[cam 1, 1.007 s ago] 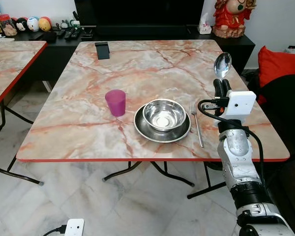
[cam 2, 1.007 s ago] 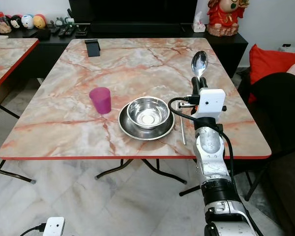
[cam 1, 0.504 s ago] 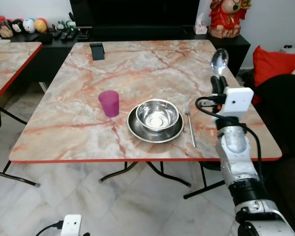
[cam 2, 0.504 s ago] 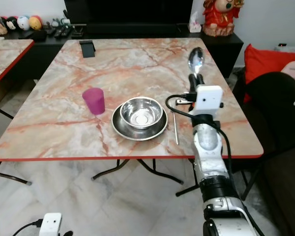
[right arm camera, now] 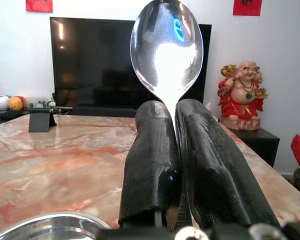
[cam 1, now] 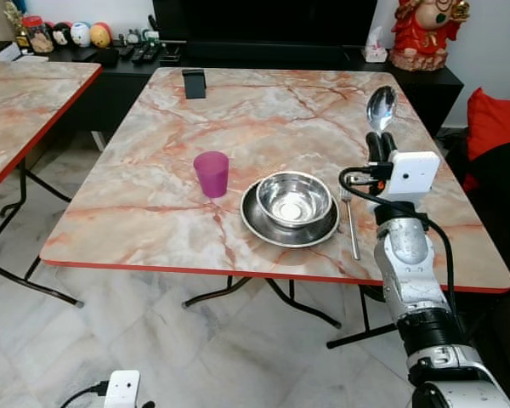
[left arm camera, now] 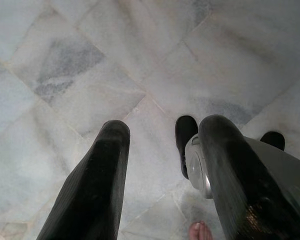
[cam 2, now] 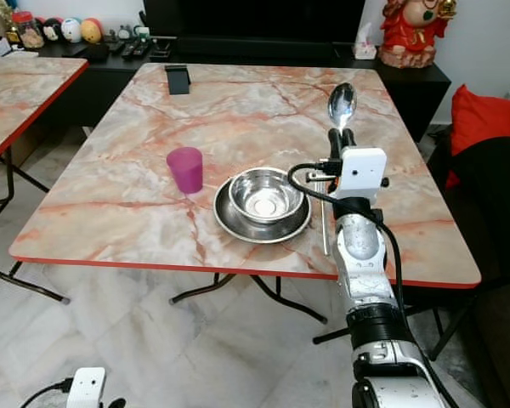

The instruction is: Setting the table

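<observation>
Marble floor (cam 1: 110, 340), perhaps a television (cam 2: 255, 17)

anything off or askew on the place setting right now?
Nothing stands out. The steel bowl sits centred in the steel plate, the pink plastic cup stands upright beside it, and the fork lies straight. The right gripper, shut, holds the silver spoon bowl-up.

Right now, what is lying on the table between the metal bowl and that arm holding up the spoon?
A fork lies there, flat on the table beside the plate under the bowl, seen from the head camera. The right gripper holds the spoon upright.
</observation>
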{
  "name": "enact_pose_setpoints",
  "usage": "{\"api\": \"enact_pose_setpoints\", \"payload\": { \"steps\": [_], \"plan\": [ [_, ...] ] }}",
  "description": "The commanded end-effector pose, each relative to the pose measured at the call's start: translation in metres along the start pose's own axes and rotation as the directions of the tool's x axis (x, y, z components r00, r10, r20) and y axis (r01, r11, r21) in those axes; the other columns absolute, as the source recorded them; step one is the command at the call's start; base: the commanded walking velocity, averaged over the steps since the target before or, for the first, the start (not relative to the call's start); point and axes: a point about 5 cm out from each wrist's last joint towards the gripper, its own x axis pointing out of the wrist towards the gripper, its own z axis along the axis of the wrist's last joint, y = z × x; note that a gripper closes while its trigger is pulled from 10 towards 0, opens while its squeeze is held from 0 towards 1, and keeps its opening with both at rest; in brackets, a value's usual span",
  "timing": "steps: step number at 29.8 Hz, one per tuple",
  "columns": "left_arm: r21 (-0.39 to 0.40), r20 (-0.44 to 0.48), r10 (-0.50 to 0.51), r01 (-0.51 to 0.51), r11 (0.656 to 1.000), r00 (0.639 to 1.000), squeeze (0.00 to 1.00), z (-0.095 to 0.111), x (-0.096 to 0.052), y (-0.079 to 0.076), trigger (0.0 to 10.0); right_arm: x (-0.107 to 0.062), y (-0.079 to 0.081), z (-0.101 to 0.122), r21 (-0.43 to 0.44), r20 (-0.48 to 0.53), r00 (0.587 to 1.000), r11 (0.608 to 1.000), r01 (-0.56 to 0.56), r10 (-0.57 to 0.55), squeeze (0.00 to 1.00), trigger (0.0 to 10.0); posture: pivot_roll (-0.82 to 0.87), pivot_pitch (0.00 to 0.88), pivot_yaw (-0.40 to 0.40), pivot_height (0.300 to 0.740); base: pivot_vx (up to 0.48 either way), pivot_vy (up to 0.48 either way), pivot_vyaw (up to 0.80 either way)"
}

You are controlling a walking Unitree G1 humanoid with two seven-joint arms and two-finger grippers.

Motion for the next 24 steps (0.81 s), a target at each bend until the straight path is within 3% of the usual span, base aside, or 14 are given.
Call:
{"api": "enact_pose_setpoints", "payload": {
  "steps": [1, 19, 24],
  "plan": [
    [-0.004, -0.03, 0.004, -0.004, 1.0, 1.0, 0.0, -0.0051, -0.001, 0.0031, 10.0, 0.0032, 0.0008, 0.0021, -0.001, 0.0, 1.0, 1.0, 0.005, -0.005, 0.0, 10.0, -0.04, 0.0, -0.019, 0.74, 0.0, 0.0, 0.0],
    [-0.004, -0.052, 0.009, -0.009, 1.0, 0.999, 0.0, -0.01, -0.0022, 0.0044, 10.0, 0.0045, -0.0036, 0.0034, -0.013, 0.002, 1.0, 1.0, 0.014, -0.014, 0.0, 10.0, -0.03, 0.0, -0.016, 0.74, 0.303, 0.0, 0.0],
    [0.001, -0.054, 0.005, -0.005, 1.0, 0.999, 0.0, -0.0096, -0.0019, 0.0037, 10.0, 0.0056, -0.0048, 0.0052, -0.018, 0.008, 1.0, 1.0, 0.016, -0.016, 0.0, 10.0, -0.04, 0.0, -0.016, 0.74, 0.0, 0.0, 0.0]
  ]
}}
